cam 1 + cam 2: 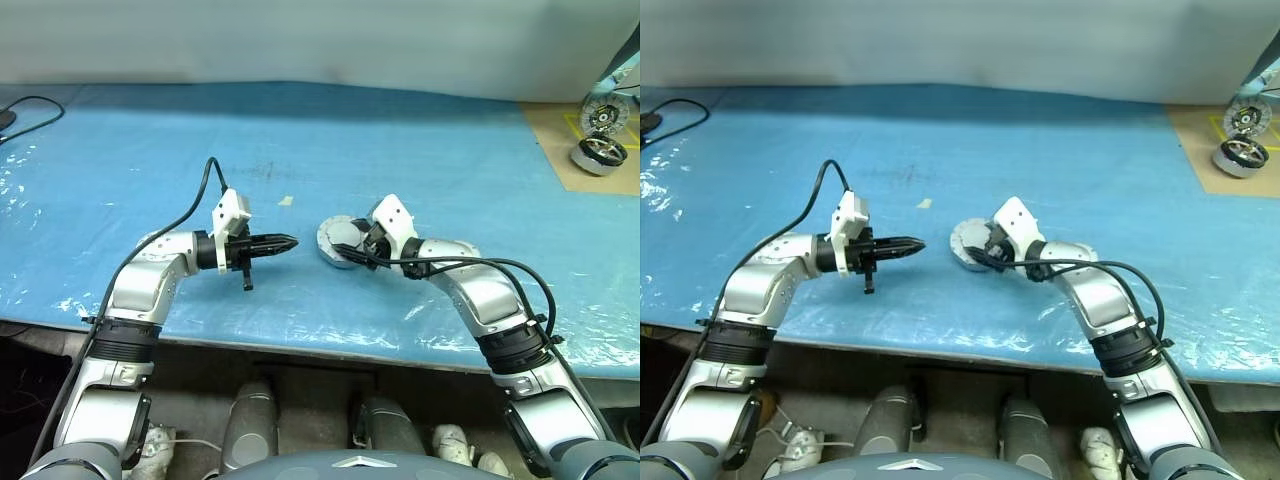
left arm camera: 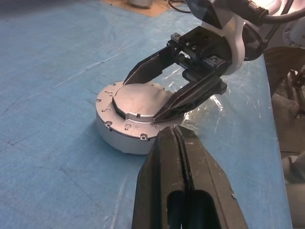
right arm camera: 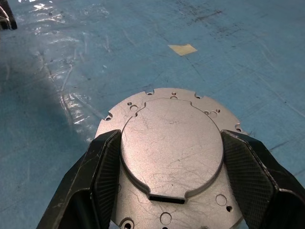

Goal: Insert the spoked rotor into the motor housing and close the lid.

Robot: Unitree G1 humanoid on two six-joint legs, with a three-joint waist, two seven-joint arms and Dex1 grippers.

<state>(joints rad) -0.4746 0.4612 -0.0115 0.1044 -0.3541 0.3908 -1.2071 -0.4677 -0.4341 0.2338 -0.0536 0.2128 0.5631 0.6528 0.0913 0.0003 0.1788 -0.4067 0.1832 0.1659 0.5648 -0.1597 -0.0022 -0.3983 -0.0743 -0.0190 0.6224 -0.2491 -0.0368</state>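
The right gripper (image 3: 167, 181) has its jaws apart around the round grey metal lid (image 3: 171, 148) on the blue table (image 1: 150, 150); the left gripper (image 1: 285, 243), jaws together, hovers beside it; silver motors (image 1: 600, 155) lie well apart.

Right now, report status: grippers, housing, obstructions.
Left gripper shut, empty, beside the motor housing. Right gripper astride the lid's raised centre, fingers at its sides, grip unconfirmed. Lid sits on housing. Nothing obstructing.
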